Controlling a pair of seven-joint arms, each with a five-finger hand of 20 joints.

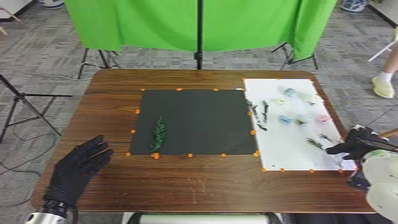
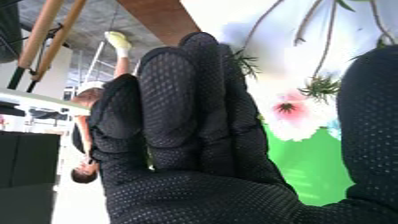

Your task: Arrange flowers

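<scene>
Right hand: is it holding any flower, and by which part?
The right hand holds nothing; its fingers are curled, and the pink flower lies apart from it on the white sheet.

"Where did the head camera look from?"
"High over the near side of the worktop (image 1: 178, 187), facing forward and down, far enough back for nearly all of it."
"And the wrist one?"
"Very near: it looked along the palm of the right hand (image 1: 357, 142)."
"What did both share?"
"The flowers (image 2: 290, 108) on the white sheet (image 1: 281, 147) at right, and the green cloth (image 1: 155, 27) beyond the far edge."
</scene>
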